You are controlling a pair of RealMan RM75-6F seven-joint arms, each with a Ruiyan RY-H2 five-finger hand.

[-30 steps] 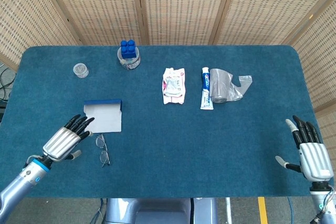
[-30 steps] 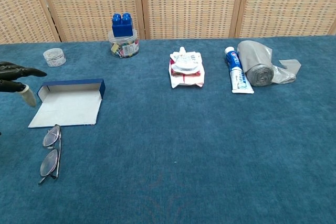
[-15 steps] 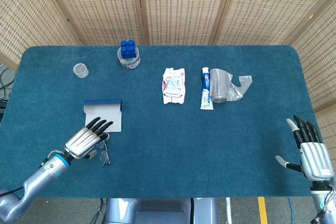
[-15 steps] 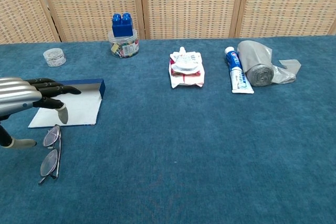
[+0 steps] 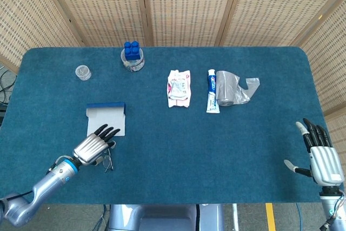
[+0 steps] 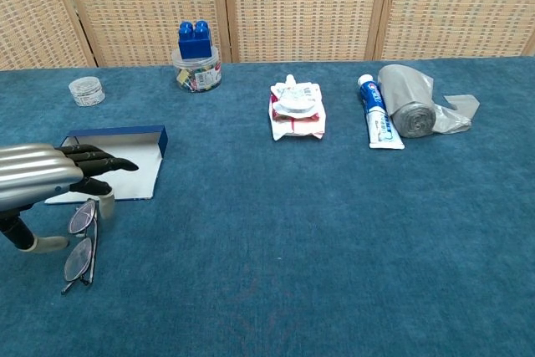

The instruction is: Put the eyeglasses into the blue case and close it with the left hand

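eyeglasses (image 6: 80, 242): flat on the bench, folded, just below the left fingertips; in the head view the hand covers most of them.
blue case (image 6: 111, 173): lid open, pale inside up, right ahead of the left fingers, whose tips overlap its near edge in both views.
left hand (image 6: 38, 177): palm down over the eyeglasses, fingers (image 6: 104, 162) stretched forward and slightly apart, holding nothing; thumb hangs toward the upper lens, contact cannot be told.
right hand (image 5: 323, 158): well apart from everything, at the bench's other end, fingers (image 5: 313, 132) extended and spread, empty.
bench (image 5: 178, 150): blue cloth top.
small clear jar (image 6: 87, 90): beyond the case, past the left fingertips.
tub with blue blocks (image 6: 198, 63): farther back still.
wipes packet (image 6: 296, 110): mid-bench, far from both sets of fingers.
toothpaste tube (image 6: 374, 122): beside the wipes packet.
grey bag roll (image 6: 414, 108): touching the tube.
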